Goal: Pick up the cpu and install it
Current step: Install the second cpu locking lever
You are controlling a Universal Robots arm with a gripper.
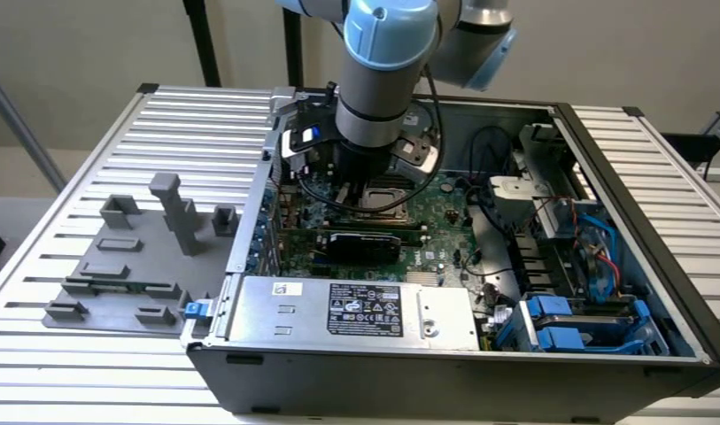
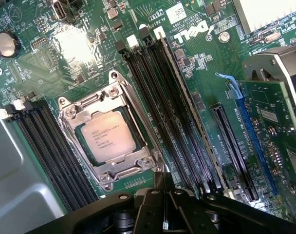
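So here's where I'm at, scanning the exterior view from its left. There's a grey fixture plate (image 1: 129, 266) with little holder blocks sitting on the slatted counter (image 1: 52, 221), near the counter's edge on that side, with a thin dark green stick, like a memory module, standing between two of the blocks. Next over is the open computer case (image 1: 454, 354), lying on its side, and the arm is reaching down into it over the motherboard (image 1: 437, 208). The silver box with the black label (image 1: 360, 310) sits along the near wall of the case, and the blue drive bays (image 1: 572, 323) are at the corner on the exterior view's right.

The cpu (image 2: 108, 135) is already lying flat inside the metal socket frame (image 2: 106, 134), label side up, between the two banks of black memory slots (image 2: 172, 112). It's square, so no real long axis to worry about; its edges run parallel to the frame. The frame looks unlatched around it, but I can't swear to that.

The pincer (image 2: 160, 183) is closed right down and holding nothing. Its tips are just off one corner of the socket frame, so the chip lies slightly off to the side of the tips rather than under them, close but apart.
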